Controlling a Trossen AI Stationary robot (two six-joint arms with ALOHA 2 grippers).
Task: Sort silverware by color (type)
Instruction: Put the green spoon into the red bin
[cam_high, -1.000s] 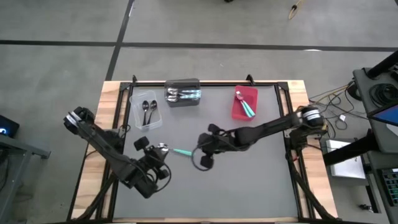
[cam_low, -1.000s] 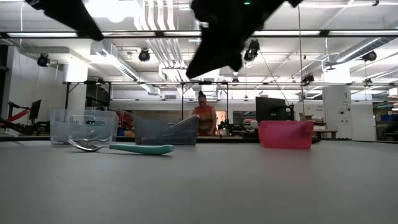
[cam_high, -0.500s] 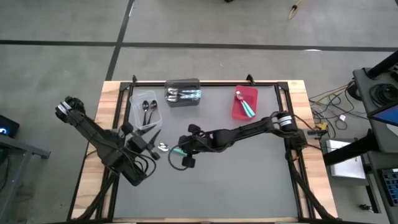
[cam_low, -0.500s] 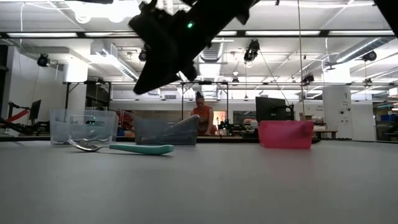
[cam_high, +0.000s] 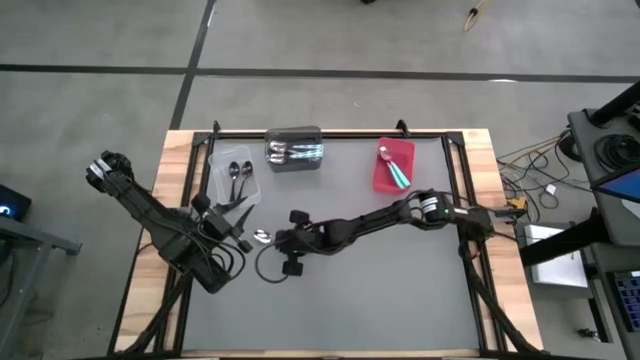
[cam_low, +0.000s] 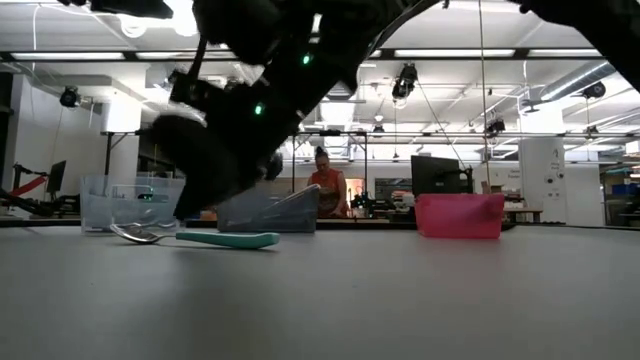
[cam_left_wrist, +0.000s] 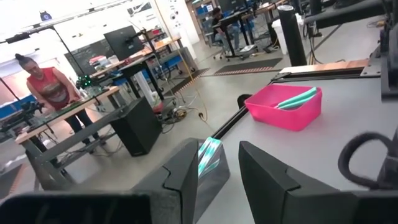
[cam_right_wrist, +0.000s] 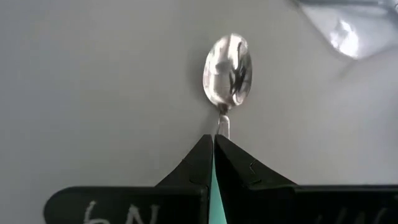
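A spoon with a silver bowl (cam_right_wrist: 227, 68) and a teal handle (cam_low: 225, 239) lies flat on the grey table (cam_high: 400, 290), left of centre. My right gripper (cam_right_wrist: 214, 138) is shut and slants down over the spoon's neck from the table's right. It hides most of the handle in the high view (cam_high: 281, 240). My left gripper (cam_high: 243, 222) stands open and level near the table's left edge, beside the clear bin, with nothing between its fingers (cam_left_wrist: 186, 168). My right gripper has its shut fingertips (cam_right_wrist: 205, 152) right over the spoon's thin neck (cam_right_wrist: 222, 124), lying along the handle. Whether they touch it I cannot tell. The spoon lies on the table.
At the far edge stand a clear bin (cam_high: 236, 178) with black spoons, a dark grey bin (cam_high: 293, 150) with silver spoons, and a red bin (cam_high: 393, 165) with teal-handled spoons. A cable loop (cam_high: 270, 268) hangs under my right arm. A person (cam_low: 325, 190) stands beyond the table.
My right gripper, shut all along, has gone toward the table's left edge and down until it stands over the teal-handled spoon. My left gripper has drawn back from the spoon toward the table's left edge and turned level. The spoon has stayed where it was.
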